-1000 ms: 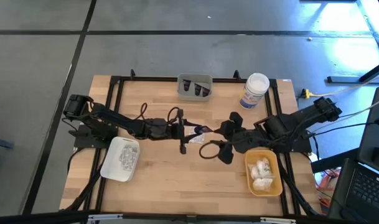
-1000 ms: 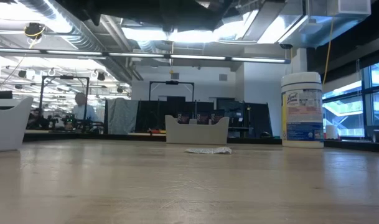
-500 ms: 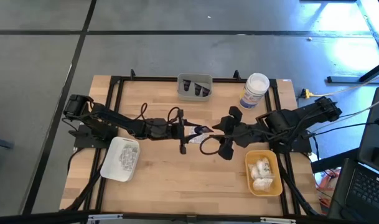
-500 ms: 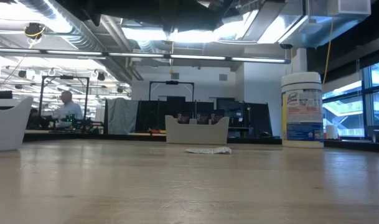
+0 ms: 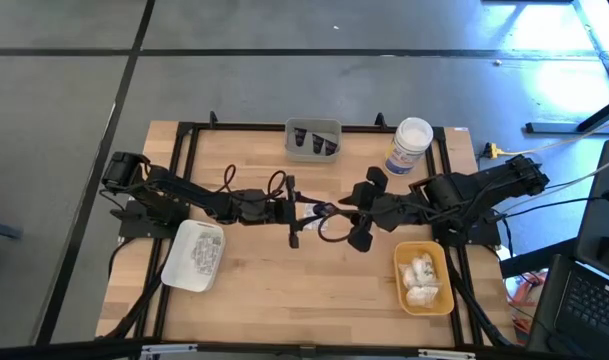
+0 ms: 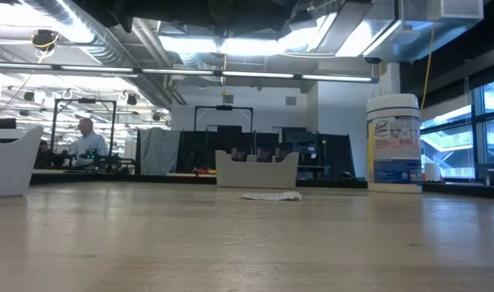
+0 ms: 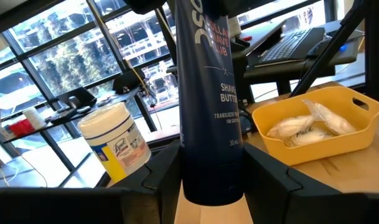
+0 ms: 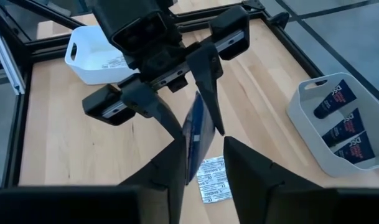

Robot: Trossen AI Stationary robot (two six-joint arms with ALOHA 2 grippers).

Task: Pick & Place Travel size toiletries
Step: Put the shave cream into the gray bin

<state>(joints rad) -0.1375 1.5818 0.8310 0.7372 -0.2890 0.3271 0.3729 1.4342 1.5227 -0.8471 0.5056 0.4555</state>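
Two grippers | left gripper (image 7: 211, 186) holds dark tube (image 7: 206, 93) | right gripper (image 8: 201, 165) straddles tube, narrowing

The two grippers meet over the middle of the table (image 5: 284, 270), the left gripper (image 5: 306, 213) from the left, the right gripper (image 5: 346, 208) from the right, with a tube (image 7: 208, 93) between them. A packet (image 8: 214, 178) lies on the wood under them. Behind stands a tray of tubes (image 5: 313, 140), a jar (image 5: 409, 146) to its right. A tray of packets (image 5: 194, 254) sits front left, a tray of bundles (image 5: 423, 278) front right
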